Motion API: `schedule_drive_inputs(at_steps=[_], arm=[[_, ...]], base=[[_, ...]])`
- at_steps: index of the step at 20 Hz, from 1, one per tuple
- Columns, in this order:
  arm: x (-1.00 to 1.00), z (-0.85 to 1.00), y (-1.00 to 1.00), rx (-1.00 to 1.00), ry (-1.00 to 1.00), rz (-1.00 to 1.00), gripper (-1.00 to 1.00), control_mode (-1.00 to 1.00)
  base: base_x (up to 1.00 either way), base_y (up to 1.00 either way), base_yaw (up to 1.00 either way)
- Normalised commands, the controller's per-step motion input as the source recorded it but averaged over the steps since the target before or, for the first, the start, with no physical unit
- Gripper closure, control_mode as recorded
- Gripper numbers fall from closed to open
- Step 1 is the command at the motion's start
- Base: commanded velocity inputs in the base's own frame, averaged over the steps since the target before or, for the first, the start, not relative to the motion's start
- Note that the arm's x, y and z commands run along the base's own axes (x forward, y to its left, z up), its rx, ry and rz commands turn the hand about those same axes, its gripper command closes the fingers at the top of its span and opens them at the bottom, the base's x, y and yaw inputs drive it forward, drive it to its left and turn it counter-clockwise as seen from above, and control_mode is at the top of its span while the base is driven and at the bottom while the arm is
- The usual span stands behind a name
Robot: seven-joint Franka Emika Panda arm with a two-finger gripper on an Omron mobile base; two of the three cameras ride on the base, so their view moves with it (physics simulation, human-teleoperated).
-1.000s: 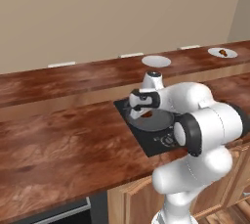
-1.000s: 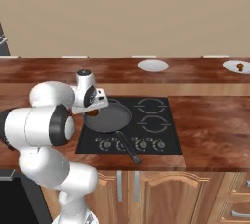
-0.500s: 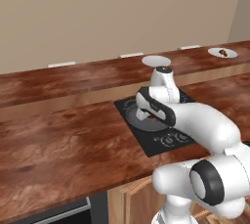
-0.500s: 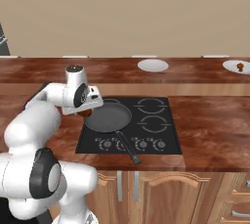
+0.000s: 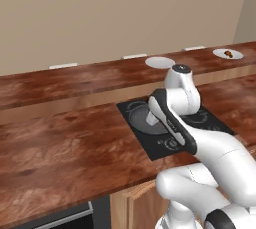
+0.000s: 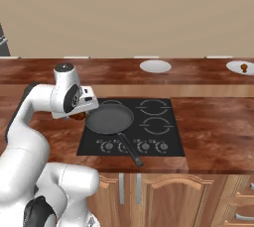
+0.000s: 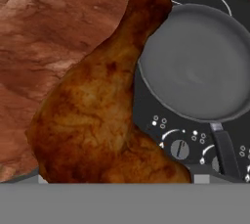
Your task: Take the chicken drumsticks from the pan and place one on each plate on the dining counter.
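Reddish-brown and glossy, a chicken drumstick (image 7: 105, 105) looms right in front of the hand camera, its fat end low and its bone end pointing up over the edge of the stovetop (image 6: 149, 127); judging by that closeness, the tool (image 6: 79, 115) is grasping the drumstick, its jaws standing wide around the meaty end, though the fingertips themselves are hidden behind the meat. In the right base view a dark brown bit shows under the hand, hanging just left of the pan (image 6: 110, 119), above the lower wood counter (image 6: 218, 127). The pan itself looks bare, dark grey, its handle pointing toward the front. Farther right on the raised dining counter (image 6: 198, 70) sits a bare white plate (image 6: 155, 66), and well apart at the far right another plate (image 6: 241, 67) already carrying a drumstick (image 6: 243, 66). So the step in hand seems to be carrying this second piece to the bare plate. To do it well, I would lift clear of the pan rim and the step up to the dining counter before swinging right, keep the hand level so the slick meat does not slip, and lower close over the plate's middle before letting go.
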Motion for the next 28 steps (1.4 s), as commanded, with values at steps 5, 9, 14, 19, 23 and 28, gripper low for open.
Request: schedule_drive_inputs(at_steps=[5, 9, 14, 19, 23, 28], arm=[[-0.09, 0.0, 0.0, 0.01, 0.0, 0.01, 1.0, 1.0], [0.0, 0.0, 0.0, 0.0, 0.0, 0.0, 1.0, 1.0], [0.0, 0.0, 0.0, 0.0, 0.0, 0.0, 1.0, 1.0], [0.0, 0.0, 0.0, 0.0, 0.0, 0.0, 1.0, 1.0], [0.0, 0.0, 0.0, 0.0, 0.0, 0.0, 1.0, 1.0], [0.0, 0.0, 0.0, 0.0, 0.0, 0.0, 1.0, 1.0]], base=[[0.0, 0.0, 0.0], [-0.22, -0.06, -0.04], [-0.51, -0.34, -0.3], [-0.3, -0.73, -0.27], [-0.12, -0.99, -0.24], [-0.06, -1.0, -0.2]])
